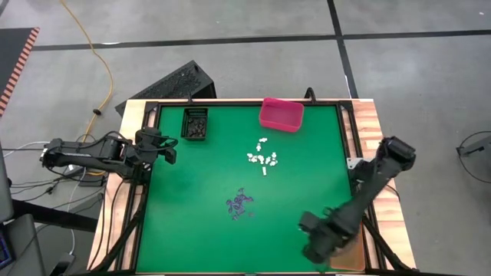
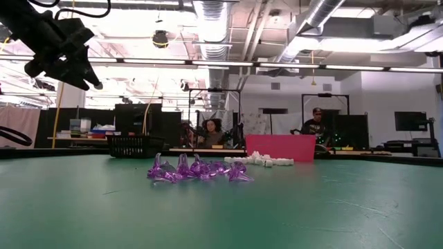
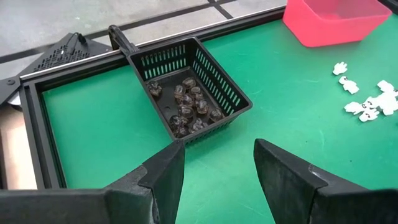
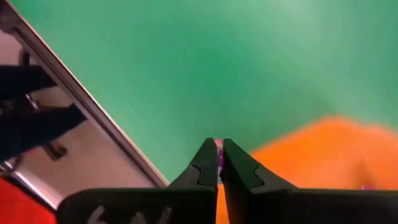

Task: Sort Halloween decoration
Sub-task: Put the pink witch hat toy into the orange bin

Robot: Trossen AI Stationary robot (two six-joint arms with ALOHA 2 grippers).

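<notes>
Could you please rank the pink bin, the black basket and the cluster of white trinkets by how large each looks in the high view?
1. pink bin, largest.
2. and 3. black basket and cluster of white trinkets: they cover about the same area, so I would not rank one above the other.

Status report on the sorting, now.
Right end effector shut on a purple trinket, moving toward the orange bin. Left end effector open, near the black basket. Purple pile and white pile unsorted.
</notes>
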